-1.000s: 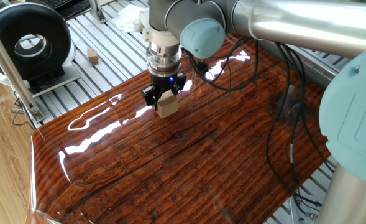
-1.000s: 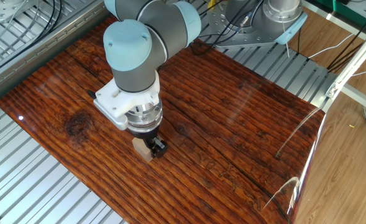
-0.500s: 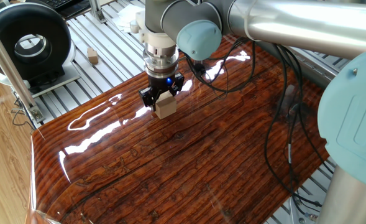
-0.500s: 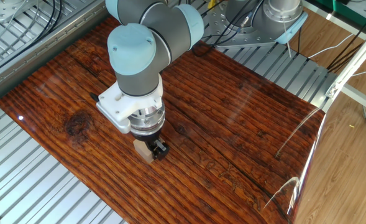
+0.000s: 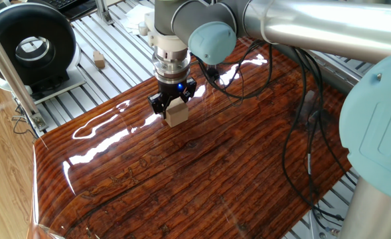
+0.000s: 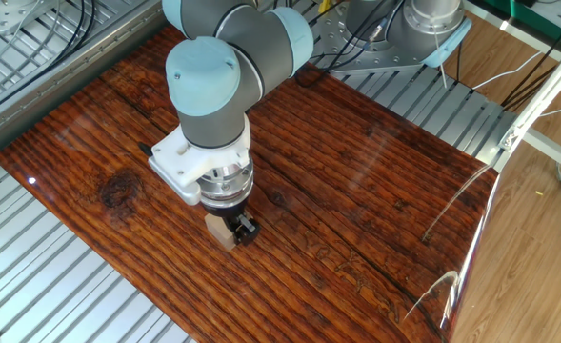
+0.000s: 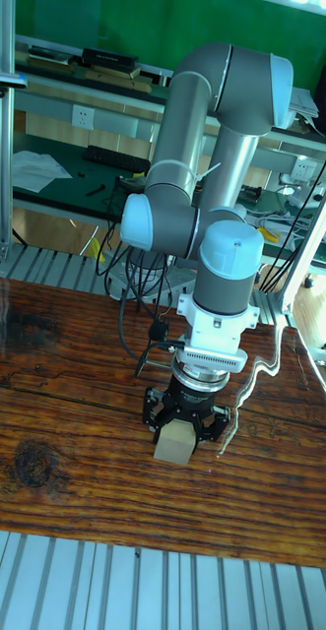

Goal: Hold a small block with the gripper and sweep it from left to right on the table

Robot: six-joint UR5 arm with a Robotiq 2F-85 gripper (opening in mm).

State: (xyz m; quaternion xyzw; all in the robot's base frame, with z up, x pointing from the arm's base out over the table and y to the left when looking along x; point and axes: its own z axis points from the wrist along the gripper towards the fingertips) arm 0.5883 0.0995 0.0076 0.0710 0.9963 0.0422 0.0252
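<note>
Gripper (image 7: 185, 425) is clenched on the small block (image 7: 174, 441), pressing it onto the table (image 7: 64, 394) well in from its edges, so grasping looks done and much of the sweep across the board likely remains.

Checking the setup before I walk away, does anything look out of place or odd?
One stray: a tiny brownish block lies off the board on the ribbed aluminium slats. Otherwise the black claw holds the pale beige wooden cube normally.
</note>
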